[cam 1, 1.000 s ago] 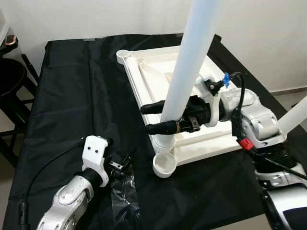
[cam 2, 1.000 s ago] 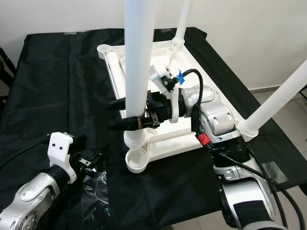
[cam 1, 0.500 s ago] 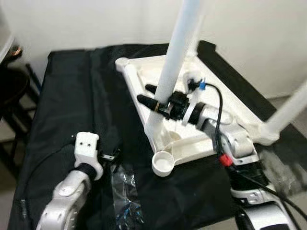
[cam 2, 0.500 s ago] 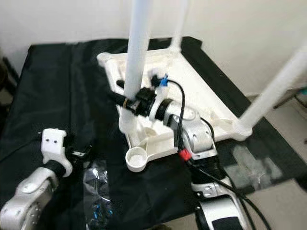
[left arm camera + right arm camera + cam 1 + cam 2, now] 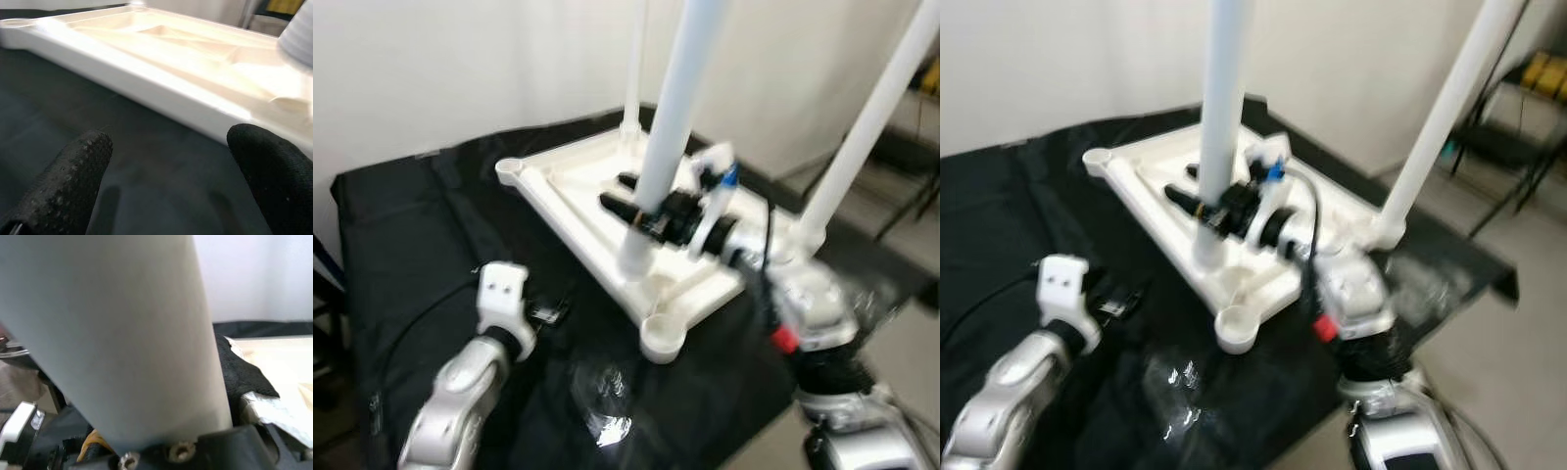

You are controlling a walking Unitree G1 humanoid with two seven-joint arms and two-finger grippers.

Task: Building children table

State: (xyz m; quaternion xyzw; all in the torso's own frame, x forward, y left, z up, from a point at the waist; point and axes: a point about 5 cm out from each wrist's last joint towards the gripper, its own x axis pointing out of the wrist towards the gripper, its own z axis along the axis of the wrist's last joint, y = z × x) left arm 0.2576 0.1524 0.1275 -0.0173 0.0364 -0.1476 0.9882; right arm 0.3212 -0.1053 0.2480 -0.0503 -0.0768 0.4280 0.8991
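The white tabletop (image 5: 570, 192) of the children's piece lies upside down on a table draped in black cloth (image 5: 401, 235), its ribbed underside facing up and one corner socket (image 5: 663, 336) nearest the robot. Two white legs rise from it and another is held above it, their long axes close to vertical and leaning slightly toward the robot's right at the top. The held leg (image 5: 664, 147) is in from the near corner socket, its foot in the air above the tabletop. A second leg (image 5: 862, 127) stands at the tabletop's right corner, and a thin-looking third leg (image 5: 633, 69) stands at the far corner, by the wall.

The right tool (image 5: 625, 194) reaches in from the right of the held leg and is clamped on it low down, one black finger on each side of the tube; the right wrist view shows the leg (image 5: 117, 338) pressed close against the tool's base.

The left tool (image 5: 166, 161) hovers over the cloth to the left of the tabletop, its fingers (image 5: 73, 171) spread apart with nothing between them, the tabletop's edge (image 5: 146, 83) just ahead. A crumpled clear plastic bag (image 5: 602, 406) lies on the cloth near the near corner socket. Both eye views are somewhat blurred.
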